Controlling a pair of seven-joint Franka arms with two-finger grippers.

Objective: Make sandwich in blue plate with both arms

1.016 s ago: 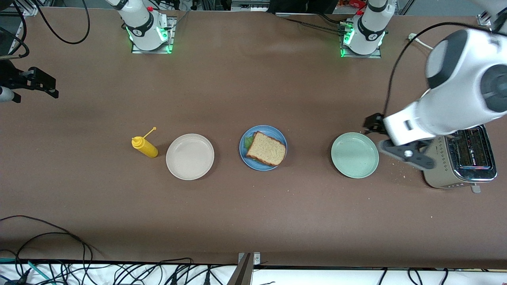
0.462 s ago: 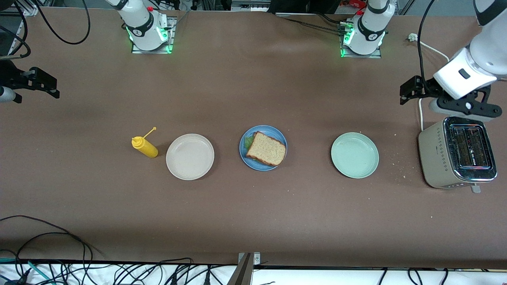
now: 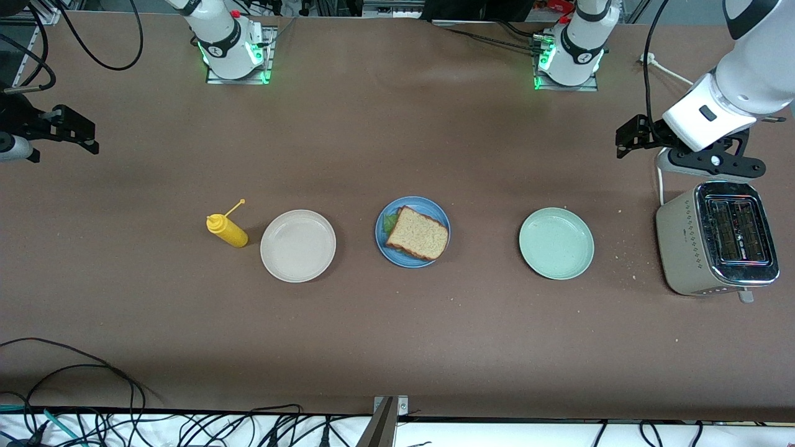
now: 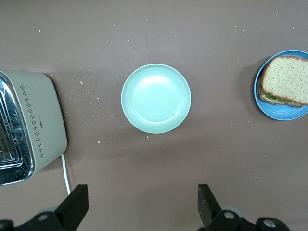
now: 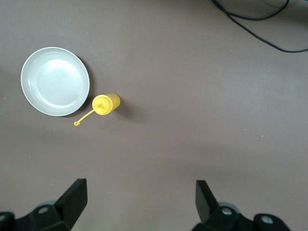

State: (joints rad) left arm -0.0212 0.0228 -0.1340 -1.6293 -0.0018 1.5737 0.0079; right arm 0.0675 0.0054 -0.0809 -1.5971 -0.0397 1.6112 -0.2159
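Bread tops the sandwich point(image 3: 417, 233), which sits assembled on the blue plate point(image 3: 436, 213) at the middle of the desk point(image 3: 397, 335); a green lettuce edge shows under the top slice on the side toward the right arm's end, so the stack looks complete and the task close to done. Both arms stand clear of it, which fits a retreat to rest poses rather than another pick. The left end effector point(image 4: 142, 204) hangs high over the desk just beside the toaster point(image 3: 717, 238), at the left arm's end; its wrist view shows the fingers point(image 4: 74, 207) spread wide with nothing between them, looking down on the green plate point(image 4: 156, 98). The right end effector point(image 5: 139, 202) hangs over the desk edge at the right arm's end, fingers likewise parted and empty, its camera looking down on the beige plate point(image 5: 55, 81) and the yellow bottle point(image 5: 106, 104) just beside it. Both side plates are bare, probably because their contents now make up the sandwich. The bottle stands upright and apart from the blue plate, apparently unused. Crumbs dot the desk between the toaster and the green plate.
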